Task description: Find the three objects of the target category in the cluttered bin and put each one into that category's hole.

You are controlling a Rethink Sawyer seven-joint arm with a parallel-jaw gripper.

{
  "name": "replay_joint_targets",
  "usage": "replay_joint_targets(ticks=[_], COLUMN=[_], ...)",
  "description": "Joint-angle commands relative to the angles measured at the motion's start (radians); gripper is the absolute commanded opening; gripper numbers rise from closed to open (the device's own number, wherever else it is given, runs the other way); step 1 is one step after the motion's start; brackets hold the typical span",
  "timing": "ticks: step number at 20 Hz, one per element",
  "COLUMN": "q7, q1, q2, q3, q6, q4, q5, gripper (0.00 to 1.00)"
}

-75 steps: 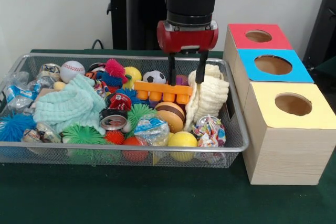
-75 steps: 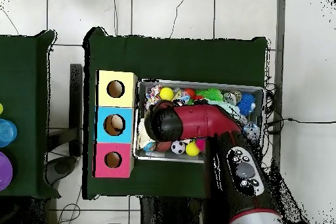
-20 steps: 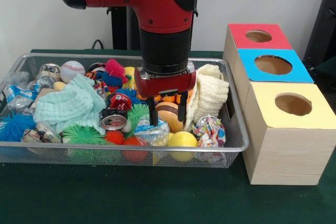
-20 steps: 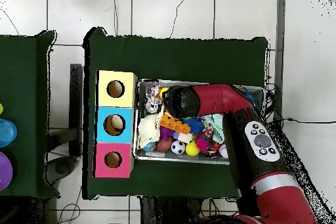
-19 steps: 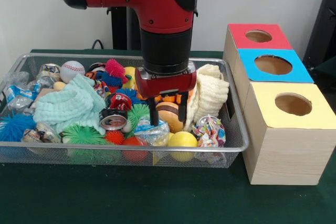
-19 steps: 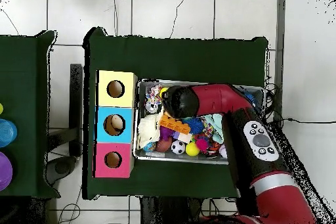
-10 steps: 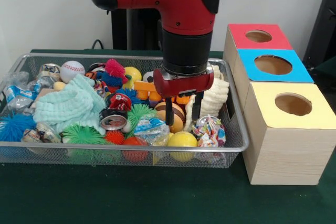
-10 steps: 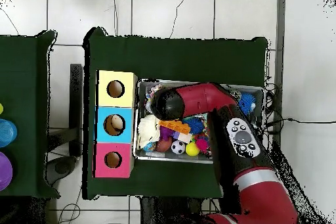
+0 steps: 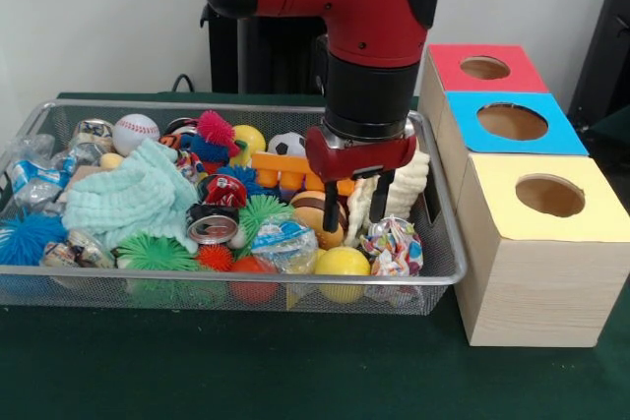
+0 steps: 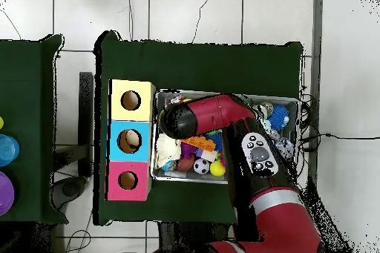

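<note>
The silver wire-mesh bin [image 9: 148, 292] is packed with toys. A multicoloured clear packet [image 9: 392, 246] lies at its front right corner. A blue-white printed packet [image 9: 285, 243] lies at the front middle, and another clear packet [image 9: 30, 182] sits at the far left end. My gripper [image 9: 354, 210] is open and empty. It hangs low over the burger toy [image 9: 313, 215] and the cream knit cloth [image 9: 402, 182], just behind and left of the multicoloured packet. In the overhead view the arm's wrist [image 10: 178, 120] hides the gripper.
Three boxes with round holes stand right of the bin: red [image 9: 482, 66], blue [image 9: 512, 123], yellow [image 9: 546, 194]. In the bin lie crushed cans [image 9: 212, 228], a mint cloth [image 9: 128, 194], an orange brick [image 9: 295, 164], a yellow ball [image 9: 342, 263] and spiky balls.
The gripper has moved right in the front view, from over the blue-white packet to over the burger toy and cream cloth. It stays open and empty.
</note>
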Motion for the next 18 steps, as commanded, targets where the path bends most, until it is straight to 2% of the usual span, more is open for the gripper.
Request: replay_joint_targets(ticks=[1, 9, 18], q7=[-0.008, -0.001, 0.049], q1=[0.009, 0.034, 0.082], q2=[0.025, 0.037, 0.097], q3=[-0.073, -0.127, -0.199], q6=[0.104, 0.102, -0.004], q4=[-0.051, -0.064, -0.113], q5=[-0.061, -0.064, -0.101], gripper=[1.00, 1.00, 1.00])
